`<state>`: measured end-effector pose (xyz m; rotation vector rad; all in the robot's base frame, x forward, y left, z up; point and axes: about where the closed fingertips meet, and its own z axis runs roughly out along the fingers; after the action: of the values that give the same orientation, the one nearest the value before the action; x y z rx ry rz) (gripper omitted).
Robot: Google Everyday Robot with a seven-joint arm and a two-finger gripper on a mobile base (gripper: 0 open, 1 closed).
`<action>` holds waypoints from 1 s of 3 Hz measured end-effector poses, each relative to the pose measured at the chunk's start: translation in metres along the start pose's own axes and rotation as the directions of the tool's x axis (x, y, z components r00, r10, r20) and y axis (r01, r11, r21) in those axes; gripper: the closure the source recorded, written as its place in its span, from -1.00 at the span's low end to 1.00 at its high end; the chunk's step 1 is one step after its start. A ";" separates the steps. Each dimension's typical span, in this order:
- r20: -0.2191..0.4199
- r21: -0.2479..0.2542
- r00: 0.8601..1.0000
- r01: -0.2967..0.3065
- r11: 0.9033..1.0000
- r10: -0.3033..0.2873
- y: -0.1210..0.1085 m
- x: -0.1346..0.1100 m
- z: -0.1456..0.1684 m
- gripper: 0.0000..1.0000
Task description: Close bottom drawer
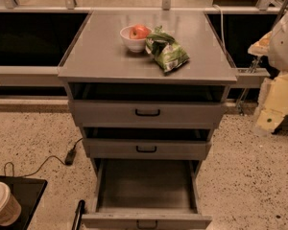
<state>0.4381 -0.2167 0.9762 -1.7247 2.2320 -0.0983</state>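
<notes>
The grey metal cabinet point(101, 56) stands in the middle of the view. Its bottom drawer point(146, 188) is pulled far out towards me and its inside is bare. The drawer's front panel point(110, 220) with a small black handle point(146, 224) sits at the lower edge of the view. My gripper point(273, 104) and arm show as pale white and yellowish shapes at the right edge, higher than the top drawer, well to the right of the cabinet and apart from the bottom drawer.
The top drawer point(146, 112) and the middle drawer point(146, 148) stand slightly out. On the cabinet top are a white bowl point(130, 43) with a red apple point(139, 31) and a green snack bag point(167, 51). A paper cup point(2, 202), black tray point(24, 190) and floor cable point(69, 156) lie left.
</notes>
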 end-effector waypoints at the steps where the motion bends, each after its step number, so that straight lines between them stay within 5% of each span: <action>1: 0.000 0.000 1.000 0.000 1.000 0.000 0.000 0.000 0.000 -1.00; 2: 0.034 -0.015 0.999 0.035 0.999 -0.034 0.013 0.007 0.020 -1.00; 3: 0.149 -0.030 0.987 0.064 0.998 -0.059 0.050 0.024 0.060 -1.00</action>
<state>0.4040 -0.2179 0.9018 -1.7580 2.0863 0.0540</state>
